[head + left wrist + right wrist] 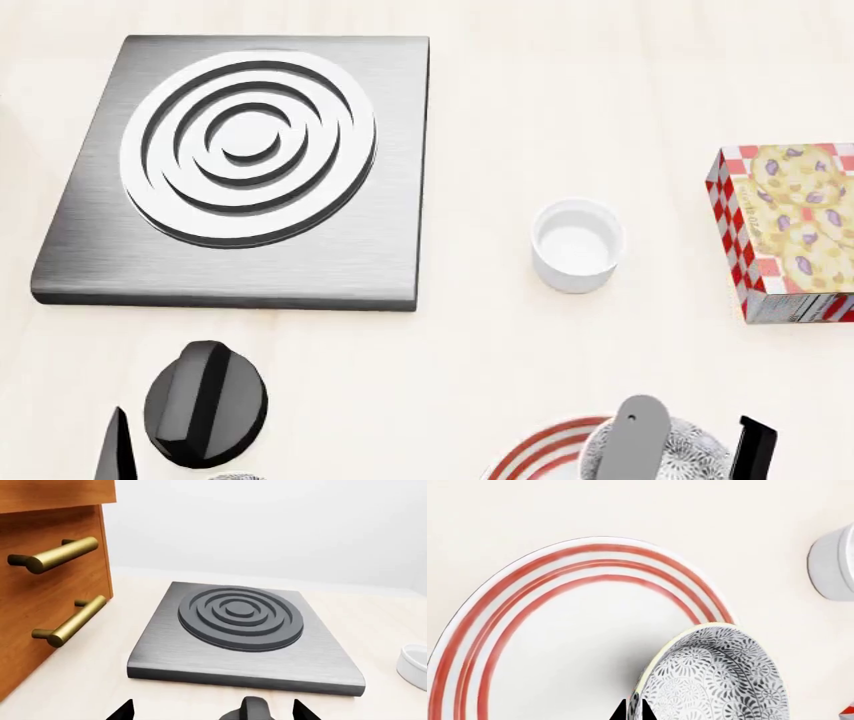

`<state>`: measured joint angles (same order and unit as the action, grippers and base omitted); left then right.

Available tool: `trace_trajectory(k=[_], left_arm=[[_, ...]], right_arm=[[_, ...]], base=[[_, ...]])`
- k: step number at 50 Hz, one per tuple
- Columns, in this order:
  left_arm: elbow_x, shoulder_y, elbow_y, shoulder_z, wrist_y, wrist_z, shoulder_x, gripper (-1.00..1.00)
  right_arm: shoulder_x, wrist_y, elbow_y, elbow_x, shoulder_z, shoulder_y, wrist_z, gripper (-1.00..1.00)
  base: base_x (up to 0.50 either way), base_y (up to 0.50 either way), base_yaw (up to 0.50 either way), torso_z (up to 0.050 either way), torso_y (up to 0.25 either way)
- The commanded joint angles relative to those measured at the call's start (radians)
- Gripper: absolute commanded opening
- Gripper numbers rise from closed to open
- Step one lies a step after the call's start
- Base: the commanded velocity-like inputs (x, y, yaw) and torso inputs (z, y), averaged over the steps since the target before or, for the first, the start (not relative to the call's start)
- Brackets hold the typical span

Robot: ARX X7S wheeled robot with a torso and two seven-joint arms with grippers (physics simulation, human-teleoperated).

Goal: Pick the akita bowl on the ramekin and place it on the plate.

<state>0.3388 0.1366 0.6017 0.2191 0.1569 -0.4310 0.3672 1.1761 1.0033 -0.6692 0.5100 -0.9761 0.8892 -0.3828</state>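
We are at the placing step: the bench (561,120) carries everything, and its largest item, the grey hob slab (240,170) with raised rings, lies well apart from our work, as does the wooden drawer front (47,580) with brass handles seen by the left wrist. The plate (560,630), red-ringed, lies under our right tool (633,711), which grips the rim of the akita bowl (720,680), one finger on each side of its wall; the bowl hangs over the plate's edge region, tilted, and we cannot tell whether it touches yet. Next we judge it must be lowered, levelled and let go, shifted toward the plate's middle. The biscuit box (787,230) and the ramekin (577,243), now bare, stand clear of that path. The black knob (203,403) is near our left tool (213,711), which hangs parted and idle.
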Motion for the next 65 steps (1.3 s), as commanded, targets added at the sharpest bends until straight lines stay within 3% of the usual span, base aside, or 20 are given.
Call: trace_trajectory(k=[1,18,65], left_arm=[[0.003,-0.003,-0.004,0.002,-0.001,-0.002,0.002,1.00],[0.010,-0.003,-0.002,0.003,-0.002,-0.006,0.007,1.00],[0.013,-0.007,-0.007,0.020,-0.007,-0.013,0.015,1.00]], right_arm=[[-0.008,-0.030,0.005,-0.009,0.007,-0.017,0.029,-1.00],[0.023,0.033,-0.075,0.042,0.034,0.006,0.028,-1.00],[-0.017,-0.092,0.018,0.042,0.014,-0.133,0.141,-1.00]], base=[[0.00,0.00,0.00,0.000,0.000],[0.00,0.00,0.00,0.000,0.000],[0.00,0.00,0.00,0.000,0.000]])
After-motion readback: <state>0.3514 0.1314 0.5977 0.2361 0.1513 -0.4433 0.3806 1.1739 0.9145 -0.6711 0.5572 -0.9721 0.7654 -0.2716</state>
